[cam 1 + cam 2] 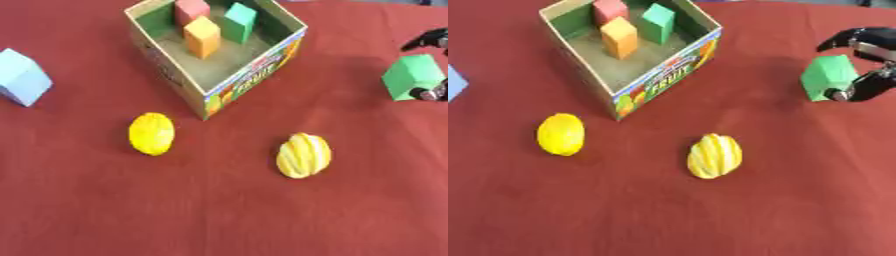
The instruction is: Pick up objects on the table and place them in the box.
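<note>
**Green block at the right hand, three pieces boxed, three others left on the cloth**

Black fingers (846, 39) of your right hand (866, 80) are around the green block (827, 76), one set arching over its top and another part at its lower right corner; the block sits at the right edge of the view, well apart from the box (658, 77). Whether it is lifted off the surface or resting on it cannot be told. Your left hand shows in neither view.

Progress: three blocks stand inside the box, a red one (191, 10), an orange one (202, 36) and a green one (238, 22), all smooth, matt, square-edged. I judge the task roughly half done.

Outstanding: the green block by your right hand, a plain yellow oval fruit (151, 133), a ribbed yellow fruit (304, 155) with pale stripes, and a pale blue block (21, 77) far left.

Materials: the box is open-topped printed cardboard with a bare brown floor. A red cloth with a fine weave covers the surface.
</note>
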### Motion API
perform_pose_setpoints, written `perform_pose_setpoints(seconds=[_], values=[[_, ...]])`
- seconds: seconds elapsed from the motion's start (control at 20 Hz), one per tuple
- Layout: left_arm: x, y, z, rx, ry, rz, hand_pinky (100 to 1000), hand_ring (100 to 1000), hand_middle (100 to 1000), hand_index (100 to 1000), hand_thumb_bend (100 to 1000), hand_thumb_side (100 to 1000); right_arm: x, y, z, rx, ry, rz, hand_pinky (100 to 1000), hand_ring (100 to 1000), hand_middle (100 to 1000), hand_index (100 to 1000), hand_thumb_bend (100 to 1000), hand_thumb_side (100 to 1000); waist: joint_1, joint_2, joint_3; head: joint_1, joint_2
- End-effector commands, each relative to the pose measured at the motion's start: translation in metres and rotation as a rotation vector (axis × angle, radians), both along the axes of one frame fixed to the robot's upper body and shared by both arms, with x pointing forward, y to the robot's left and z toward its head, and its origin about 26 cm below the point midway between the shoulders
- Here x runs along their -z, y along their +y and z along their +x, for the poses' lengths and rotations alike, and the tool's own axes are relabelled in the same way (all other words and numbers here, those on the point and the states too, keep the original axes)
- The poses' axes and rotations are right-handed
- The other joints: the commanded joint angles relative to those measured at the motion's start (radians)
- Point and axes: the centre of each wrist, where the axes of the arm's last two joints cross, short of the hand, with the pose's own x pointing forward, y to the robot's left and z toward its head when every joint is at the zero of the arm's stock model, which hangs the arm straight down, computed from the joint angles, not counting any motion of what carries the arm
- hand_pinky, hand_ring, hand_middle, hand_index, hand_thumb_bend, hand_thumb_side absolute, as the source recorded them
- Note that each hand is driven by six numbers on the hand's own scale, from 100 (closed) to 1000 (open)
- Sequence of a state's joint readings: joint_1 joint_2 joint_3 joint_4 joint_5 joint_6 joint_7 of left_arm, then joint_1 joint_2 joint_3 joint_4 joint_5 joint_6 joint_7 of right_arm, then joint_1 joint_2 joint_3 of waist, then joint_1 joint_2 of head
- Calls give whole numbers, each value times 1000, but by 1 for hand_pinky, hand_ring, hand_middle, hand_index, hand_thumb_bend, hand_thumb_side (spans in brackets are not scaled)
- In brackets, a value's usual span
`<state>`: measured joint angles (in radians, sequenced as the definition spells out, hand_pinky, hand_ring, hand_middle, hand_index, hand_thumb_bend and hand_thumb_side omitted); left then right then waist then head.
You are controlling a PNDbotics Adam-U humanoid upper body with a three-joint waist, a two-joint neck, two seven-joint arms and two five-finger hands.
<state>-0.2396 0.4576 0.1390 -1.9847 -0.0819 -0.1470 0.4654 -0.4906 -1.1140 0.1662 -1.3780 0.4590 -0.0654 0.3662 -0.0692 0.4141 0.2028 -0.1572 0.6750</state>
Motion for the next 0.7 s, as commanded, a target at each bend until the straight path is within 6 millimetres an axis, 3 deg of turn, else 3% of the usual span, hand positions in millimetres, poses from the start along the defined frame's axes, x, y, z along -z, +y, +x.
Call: perform_pose_setpoints(seconds=[0.05,0.45,0.7], values=[[-9,0,-2,7,-26,18,754,564,552,817,100,511,-14,-14,-3,34,-28,-39,910,933,873,911,419,142,7,-15,2,-3,-19],[-8,0,-2,8,-26,12,754,562,551,817,100,516,-14,-31,0,95,-59,-52,906,925,860,906,418,150,10,2,5,-5,-31],[-8,0,-2,10,-24,10,755,561,551,817,100,518,-13,-28,2,77,-83,-31,882,879,722,823,396,147,11,5,7,-1,-29]])
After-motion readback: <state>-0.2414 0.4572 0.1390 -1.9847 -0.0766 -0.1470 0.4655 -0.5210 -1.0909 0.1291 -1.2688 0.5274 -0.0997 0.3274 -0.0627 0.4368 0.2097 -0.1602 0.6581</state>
